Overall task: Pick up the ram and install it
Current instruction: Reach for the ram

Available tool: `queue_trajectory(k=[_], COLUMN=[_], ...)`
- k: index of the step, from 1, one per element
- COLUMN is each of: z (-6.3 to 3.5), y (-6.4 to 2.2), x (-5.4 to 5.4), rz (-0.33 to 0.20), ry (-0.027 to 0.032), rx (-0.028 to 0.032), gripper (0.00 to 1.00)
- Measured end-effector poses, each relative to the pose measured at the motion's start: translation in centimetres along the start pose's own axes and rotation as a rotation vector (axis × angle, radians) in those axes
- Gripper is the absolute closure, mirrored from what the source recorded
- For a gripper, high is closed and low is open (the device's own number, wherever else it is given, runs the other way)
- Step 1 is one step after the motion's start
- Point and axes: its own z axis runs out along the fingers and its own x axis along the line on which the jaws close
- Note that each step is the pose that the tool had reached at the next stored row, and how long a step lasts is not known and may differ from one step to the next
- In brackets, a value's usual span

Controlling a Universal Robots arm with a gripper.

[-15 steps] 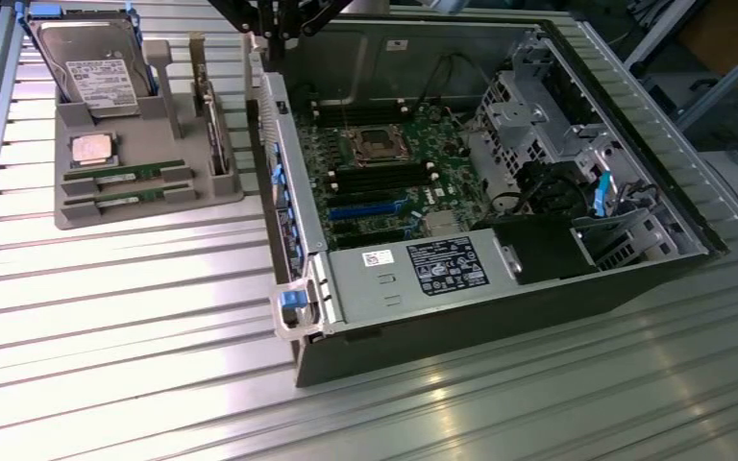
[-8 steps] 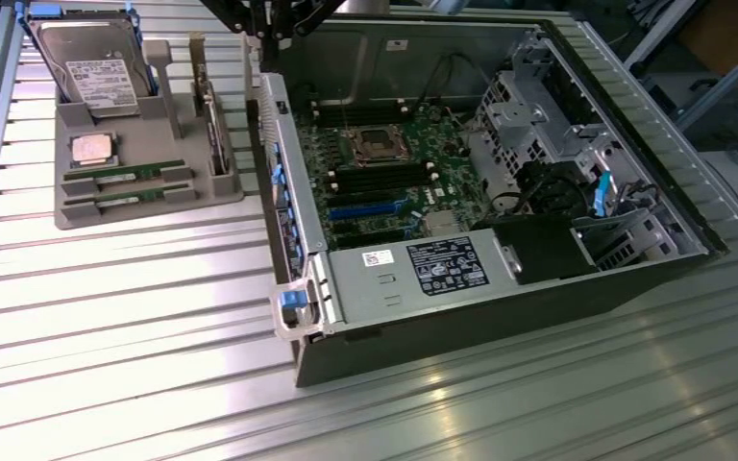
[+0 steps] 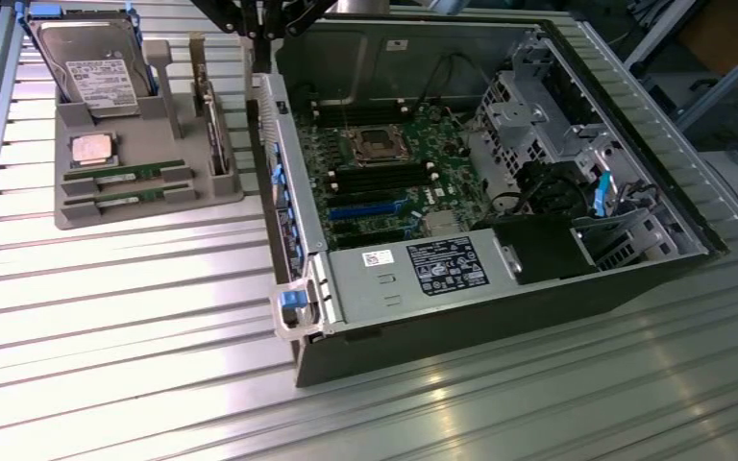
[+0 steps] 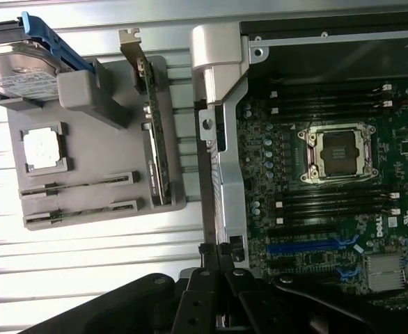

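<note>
Two green ram sticks stand on edge in slots of the grey holder tray (image 3: 222,187): one ram (image 3: 126,175) and its twin (image 3: 126,199) just in front of it. The wrist view has them as ram (image 4: 79,186) and ram (image 4: 82,212). My gripper (image 3: 257,34) hangs high over the case's side wall, between the tray and the open computer case (image 3: 472,317). Its fingers (image 4: 208,252) are pressed together with nothing between them. The motherboard's dark memory slots (image 4: 329,202) lie beside the CPU socket (image 4: 340,153).
The tray also holds a hard drive (image 3: 93,72) with a blue bracket, a silver CPU chip (image 3: 91,149) and an upright expansion card (image 3: 215,120). A power supply (image 3: 414,274) fills the case's near end. The ribbed metal table (image 3: 112,327) stretches around.
</note>
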Motion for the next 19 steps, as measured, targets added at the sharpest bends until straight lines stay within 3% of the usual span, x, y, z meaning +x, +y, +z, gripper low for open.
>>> queue_trajectory(k=[19], z=[0.0], y=[-0.1], x=[1.3], rz=[0.0], ry=[0.0], rx=[0.0], gripper=[0.89])
